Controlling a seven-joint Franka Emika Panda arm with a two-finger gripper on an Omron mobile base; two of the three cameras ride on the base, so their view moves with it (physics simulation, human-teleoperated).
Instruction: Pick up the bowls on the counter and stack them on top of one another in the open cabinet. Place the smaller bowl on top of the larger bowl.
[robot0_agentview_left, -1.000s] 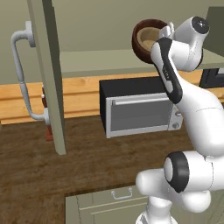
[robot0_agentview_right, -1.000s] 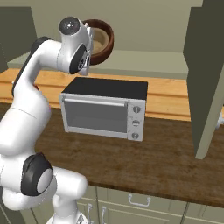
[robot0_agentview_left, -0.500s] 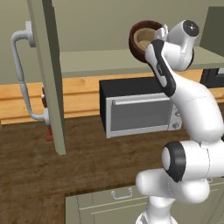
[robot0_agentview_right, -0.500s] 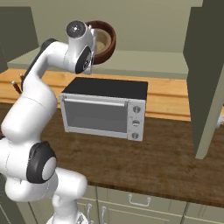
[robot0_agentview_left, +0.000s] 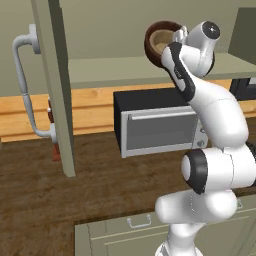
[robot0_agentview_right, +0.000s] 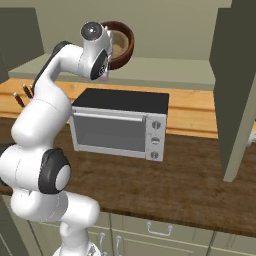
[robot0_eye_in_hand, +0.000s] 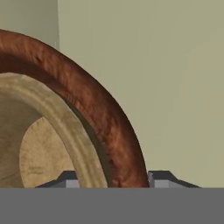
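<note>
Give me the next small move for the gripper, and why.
Probably lower both bowls onto the shelf before releasing. The gripper straddles the rims of the dark bowl and the tan bowl nested inside it, and the pair hangs tilted above the shelf rather than resting flat on it.

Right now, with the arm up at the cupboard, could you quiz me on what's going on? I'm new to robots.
1. True or false: the pale bowl sits inside the dark bowl.
2. What do the jaws grip? A) the oven door B) the rims of both nested bowls C) the cabinet handle
3. Fill in: the toaster oven stands on the ____.

Key
1. True.
2. B: in the hand view, one finger sits outside the dark rim and the other inside the pale one.
3. Counter.
</note>
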